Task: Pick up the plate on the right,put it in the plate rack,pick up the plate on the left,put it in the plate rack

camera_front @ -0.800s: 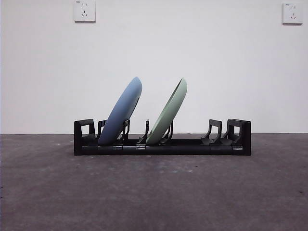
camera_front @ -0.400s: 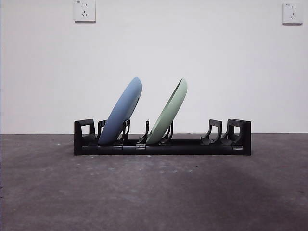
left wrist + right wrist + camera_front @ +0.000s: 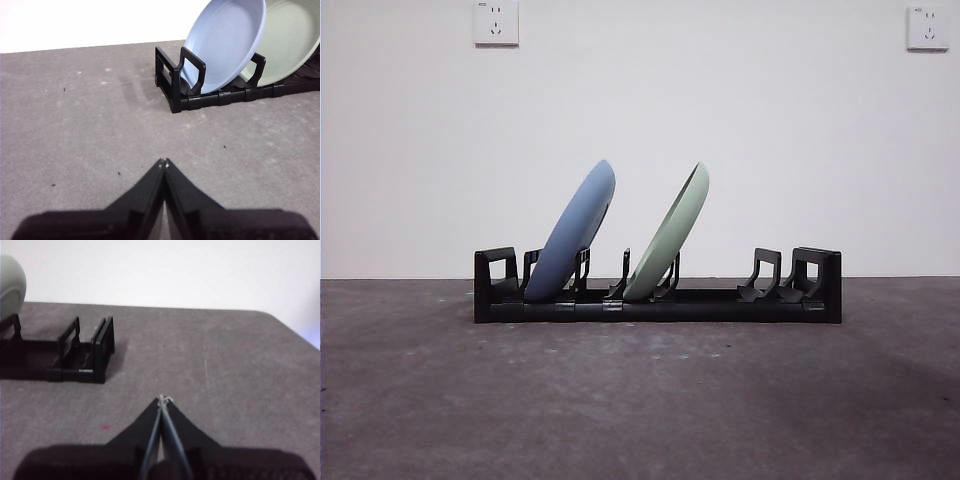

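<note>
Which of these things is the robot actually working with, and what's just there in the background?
Part of the job:
- plate rack
- blue plate, leaning in the rack
- green plate, leaning in the rack
- left gripper, fingers shut, away from the rack
- right gripper, fingers shut, away from the rack

Just there:
- table
- two wall sockets

We see a dark grey table point(image 3: 640, 400), its top mottled with pale flecks and small dark specks. Behind it stands a plain white wall point(image 3: 770, 150). Two white sockets sit high on that wall, one point(image 3: 496, 22) toward the left of the front view and the other point(image 3: 928, 27) at the far right. In the right wrist view the table's edge curves round at a corner point(image 3: 272, 320).
</note>
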Controlling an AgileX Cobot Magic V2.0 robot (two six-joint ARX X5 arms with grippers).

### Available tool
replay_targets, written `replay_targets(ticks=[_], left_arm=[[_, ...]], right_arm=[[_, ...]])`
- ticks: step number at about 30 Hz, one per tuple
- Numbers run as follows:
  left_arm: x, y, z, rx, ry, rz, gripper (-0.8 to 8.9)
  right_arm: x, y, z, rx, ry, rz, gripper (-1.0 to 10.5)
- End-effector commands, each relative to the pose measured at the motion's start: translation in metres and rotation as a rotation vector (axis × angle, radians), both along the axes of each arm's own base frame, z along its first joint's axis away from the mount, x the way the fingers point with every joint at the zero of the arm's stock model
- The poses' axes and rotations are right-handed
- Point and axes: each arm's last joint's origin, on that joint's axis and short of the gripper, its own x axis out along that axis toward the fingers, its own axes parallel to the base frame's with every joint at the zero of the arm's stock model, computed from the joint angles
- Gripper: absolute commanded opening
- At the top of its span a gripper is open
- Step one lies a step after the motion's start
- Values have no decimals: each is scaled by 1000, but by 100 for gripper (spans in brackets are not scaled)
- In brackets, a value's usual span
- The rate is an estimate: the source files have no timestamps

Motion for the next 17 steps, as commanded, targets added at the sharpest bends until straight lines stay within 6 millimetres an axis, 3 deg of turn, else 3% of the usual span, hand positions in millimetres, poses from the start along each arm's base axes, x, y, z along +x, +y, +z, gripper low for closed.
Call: replay_targets(ticks=[1,17], left_arm=[[0,0,-3,-11,8,-2,-4],[0,0,-3,-11,8,-2,-4]], right_arm=[[1,0,-13,45,8,-3,2],[0,0,-20,51,58,9,2]])
